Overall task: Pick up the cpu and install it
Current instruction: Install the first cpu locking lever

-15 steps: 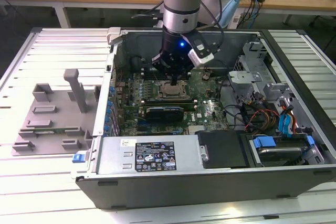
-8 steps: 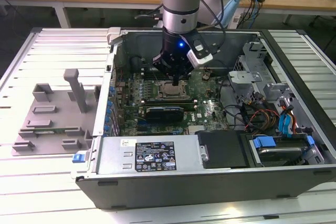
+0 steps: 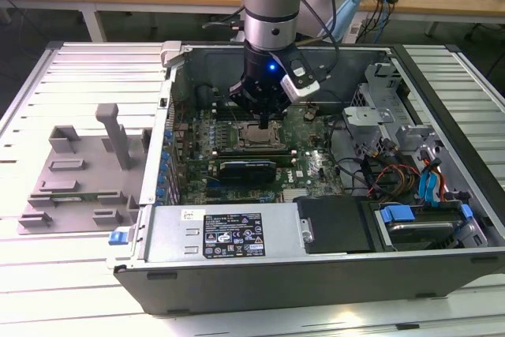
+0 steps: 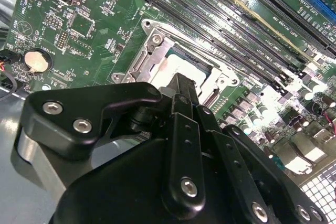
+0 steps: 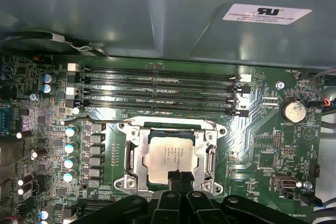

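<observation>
Now hand point(image 5: 179, 174) closed (fingers together) over cpu point(image 5: 168, 155) seated in socket point(image 5: 134, 157)

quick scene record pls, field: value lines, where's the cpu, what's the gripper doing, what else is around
cpu: flat in its socket, silvery top up
socket frame: metal, open around the cpu, on the green motherboard
gripper: over one edge of the cpu, fingertips together, holding nothing; contact with the cpu cannot be told
memory slots: long black rows beside the socket
computer case: open, arm reaching in from above
grey tray: outside the case, at the exterior view's left
</observation>
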`<control>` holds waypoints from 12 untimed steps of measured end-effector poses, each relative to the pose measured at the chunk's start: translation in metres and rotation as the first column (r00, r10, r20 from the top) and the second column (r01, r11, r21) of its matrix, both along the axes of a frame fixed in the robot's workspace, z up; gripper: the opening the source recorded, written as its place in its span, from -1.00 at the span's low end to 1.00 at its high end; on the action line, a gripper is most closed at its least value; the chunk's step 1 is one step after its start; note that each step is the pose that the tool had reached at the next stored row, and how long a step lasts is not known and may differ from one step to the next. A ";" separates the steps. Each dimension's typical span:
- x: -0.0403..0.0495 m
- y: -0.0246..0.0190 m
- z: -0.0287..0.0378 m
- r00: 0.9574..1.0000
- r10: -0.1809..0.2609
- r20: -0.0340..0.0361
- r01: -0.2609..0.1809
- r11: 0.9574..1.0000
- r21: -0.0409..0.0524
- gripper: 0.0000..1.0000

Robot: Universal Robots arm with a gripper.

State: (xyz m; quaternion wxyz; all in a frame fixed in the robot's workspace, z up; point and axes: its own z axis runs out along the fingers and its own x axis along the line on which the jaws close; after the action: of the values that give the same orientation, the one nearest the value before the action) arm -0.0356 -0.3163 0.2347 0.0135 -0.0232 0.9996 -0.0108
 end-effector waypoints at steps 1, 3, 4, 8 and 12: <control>0.0000 0.0000 0.0000 1.000 0.000 0.000 0.000 1.000 0.000 -0.79; -0.0001 0.0000 0.0000 1.000 0.000 0.000 0.000 1.000 0.000 -0.79; -0.0001 0.0000 0.0000 1.000 0.000 0.000 0.000 1.000 0.000 -0.79; -0.0001 0.0000 0.0116 1.000 0.000 0.000 0.000 1.000 0.000 -0.79; -0.0024 0.0000 0.0119 1.000 0.000 0.000 0.000 1.000 0.000 -0.79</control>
State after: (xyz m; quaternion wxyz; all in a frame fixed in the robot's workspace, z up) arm -0.0379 -0.3163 0.2465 0.0135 -0.0232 0.9996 -0.0109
